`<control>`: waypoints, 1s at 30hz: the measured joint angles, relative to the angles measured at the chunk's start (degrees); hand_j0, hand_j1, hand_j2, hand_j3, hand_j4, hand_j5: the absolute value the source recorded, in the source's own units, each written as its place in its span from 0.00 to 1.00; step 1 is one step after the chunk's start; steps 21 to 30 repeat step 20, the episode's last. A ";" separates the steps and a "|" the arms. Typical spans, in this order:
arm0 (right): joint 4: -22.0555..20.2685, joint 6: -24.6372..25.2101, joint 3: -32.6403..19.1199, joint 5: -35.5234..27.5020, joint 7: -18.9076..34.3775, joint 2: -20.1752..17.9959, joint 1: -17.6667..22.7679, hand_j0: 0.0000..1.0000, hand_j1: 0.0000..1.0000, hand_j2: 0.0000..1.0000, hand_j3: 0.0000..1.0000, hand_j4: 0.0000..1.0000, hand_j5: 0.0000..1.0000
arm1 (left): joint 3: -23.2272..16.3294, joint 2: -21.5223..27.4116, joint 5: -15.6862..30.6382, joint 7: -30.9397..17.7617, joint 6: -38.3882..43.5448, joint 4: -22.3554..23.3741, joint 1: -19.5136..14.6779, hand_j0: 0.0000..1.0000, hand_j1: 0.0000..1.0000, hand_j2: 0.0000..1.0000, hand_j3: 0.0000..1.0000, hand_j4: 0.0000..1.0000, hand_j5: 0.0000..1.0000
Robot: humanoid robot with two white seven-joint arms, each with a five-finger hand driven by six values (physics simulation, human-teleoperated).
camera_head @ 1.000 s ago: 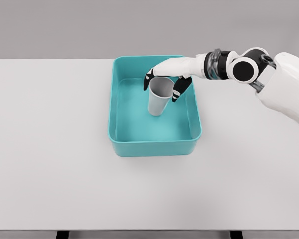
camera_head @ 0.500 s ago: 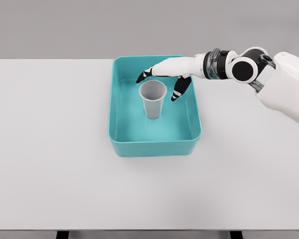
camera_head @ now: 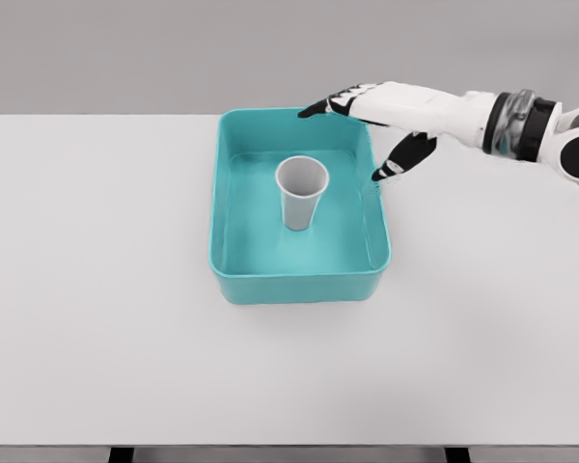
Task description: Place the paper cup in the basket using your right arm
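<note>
Starting from the left, there's honestly not much over there: just plain white surface (camera_head: 96, 289), and no left arm anywhere in the shot.

Moving toward the middle you hit the teal basket (camera_head: 299, 286), a shallow rectangular tub sitting flat on the surface. The paper cup (camera_head: 300, 193) is inside it, upright, mouth facing up, standing on the basket floor roughly in the middle and a bit toward the back wall. It's not leaning on any wall, so I'd say it's stable where it is and the placing part of the job looks done.

To the right of that is the right hand (camera_head: 372, 121), hovering over the back right corner of the basket. Fingers are spread out and it's got nothing in it; the thumb hangs down near the right rim and the other fingertips point left along the back edge. It's clear of the cup, no contact at all. My guess is it's splayed like that so nothing snags the cup and tips it.

Room-wise: the surface is matte white with a dark strip along the front edge, and behind it just a flat grey wall (camera_head: 125, 48). Nothing else around.
</note>
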 measured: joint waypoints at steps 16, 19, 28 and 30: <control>-4.68 -15.20 -33.55 -8.98 -0.01 -3.13 29.36 0.99 0.99 0.99 0.99 0.99 0.99 | 0.00 0.00 0.00 0.01 0.00 0.00 0.00 1.00 1.00 1.00 1.00 1.00 1.00; -4.71 -15.50 -33.72 -8.99 -0.01 -3.06 30.59 0.99 0.99 0.99 0.99 0.99 0.99 | 0.00 0.00 0.00 0.02 0.00 0.00 0.00 1.00 1.00 1.00 1.00 1.00 1.00; -4.73 -15.55 -33.75 -8.99 -0.01 -3.05 30.85 0.99 0.99 0.99 0.99 0.99 0.99 | 0.00 0.00 0.02 0.01 0.00 0.00 0.00 1.00 1.00 1.00 1.00 1.00 1.00; -4.73 -15.55 -33.75 -8.99 -0.01 -3.05 30.85 0.99 0.99 0.99 0.99 0.99 0.99 | 0.00 0.00 0.02 0.01 0.00 0.00 0.00 1.00 1.00 1.00 1.00 1.00 1.00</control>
